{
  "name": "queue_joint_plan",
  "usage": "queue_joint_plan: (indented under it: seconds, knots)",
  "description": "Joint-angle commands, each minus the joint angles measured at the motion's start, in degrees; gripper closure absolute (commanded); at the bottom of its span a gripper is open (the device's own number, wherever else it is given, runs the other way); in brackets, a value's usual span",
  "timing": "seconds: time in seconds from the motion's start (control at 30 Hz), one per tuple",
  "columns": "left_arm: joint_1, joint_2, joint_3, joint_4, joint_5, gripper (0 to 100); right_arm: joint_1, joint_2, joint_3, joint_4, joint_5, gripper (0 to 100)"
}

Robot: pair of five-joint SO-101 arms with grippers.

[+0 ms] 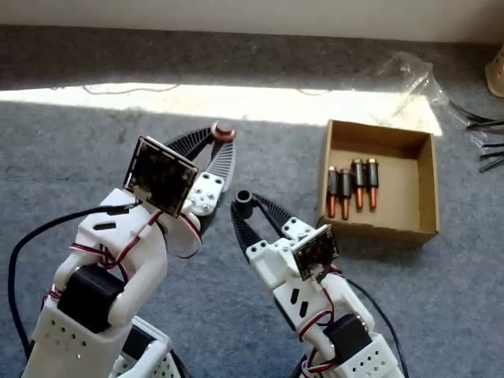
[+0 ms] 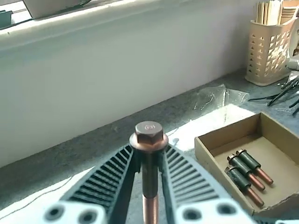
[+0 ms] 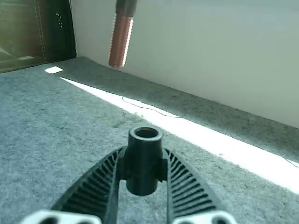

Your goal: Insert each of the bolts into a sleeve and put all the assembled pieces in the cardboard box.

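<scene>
Grey felt-like table [image 1: 71, 150], sunlit strip along far edge. Toward right edge, square brown cardboard box [image 1: 378, 226], open top; inside, 4 assembled pieces [image 1: 352, 185] side by side: black sleeves, copper threaded ends. Near table centre, L gripper [image 2: 148, 155], ribbed black fingers clamped on threaded copper hex-flange bolt [image 2: 148, 135], head up. Just beside, R gripper [image 3: 145, 163] pinching black cylindrical sleeve [image 3: 145, 151], bore upward.
</scene>
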Motion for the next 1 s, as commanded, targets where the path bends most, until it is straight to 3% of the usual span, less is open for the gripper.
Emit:
queue_joint_plan:
  seconds: [0.0,0.3,0.73,0.97]
  knots:
    - [0.7,-0.7,-0.9,-4.0,10.9,99,-0.5,-0.4,4.5,-1.9,-0.1,99.5]
    - [0.7,-0.8,6.8,-8.8,25.0,99,-0.4,-0.4,4.5,-1.9,-0.1,99.5]
    - [1.2,-12.3,13.1,-10.5,22.2,99,-0.4,-0.4,4.5,-1.8,0.0,99.5]
    - [10.3,-16.7,20.3,-17.1,9.9,99,-0.4,-0.4,4.5,-1.8,0.0,99.5]
